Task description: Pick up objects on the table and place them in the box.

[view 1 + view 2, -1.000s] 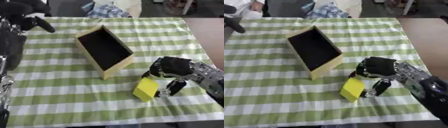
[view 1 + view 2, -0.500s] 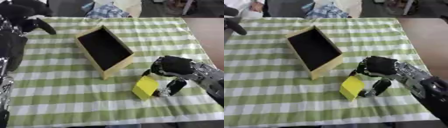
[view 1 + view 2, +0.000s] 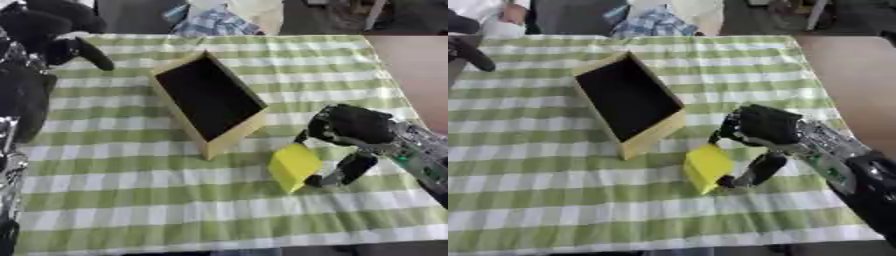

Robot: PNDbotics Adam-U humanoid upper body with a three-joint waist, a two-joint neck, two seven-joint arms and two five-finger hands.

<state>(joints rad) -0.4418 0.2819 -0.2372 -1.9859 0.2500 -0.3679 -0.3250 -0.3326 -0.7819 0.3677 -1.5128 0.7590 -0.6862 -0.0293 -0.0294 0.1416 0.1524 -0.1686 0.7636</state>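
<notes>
A yellow block [image 3: 293, 167] is held tilted just above the green-and-white checked tablecloth [image 3: 131, 200], just right of the box's near corner. My right hand [image 3: 354, 127] comes in from the right and pinches it: the fingers curl over the block's upper right edge and the thumb [image 3: 343, 171] presses its lower right side. The open wooden box [image 3: 208, 102] has a dark inside, lies askew in the middle of the table and holds nothing that I can see. My left hand [image 3: 54, 31] hangs raised at the upper left, away from the box.
Crumpled checked cloth and a pale thing [image 3: 229, 17] lie past the table's far edge. The table's right edge [image 3: 398, 95] runs close behind my right hand. Part of a person [image 3: 500, 17] shows at the far left corner.
The yellow block has risen slightly in my right hand's pinch and moved a little toward the box. The box and my left hand stay where they were.
</notes>
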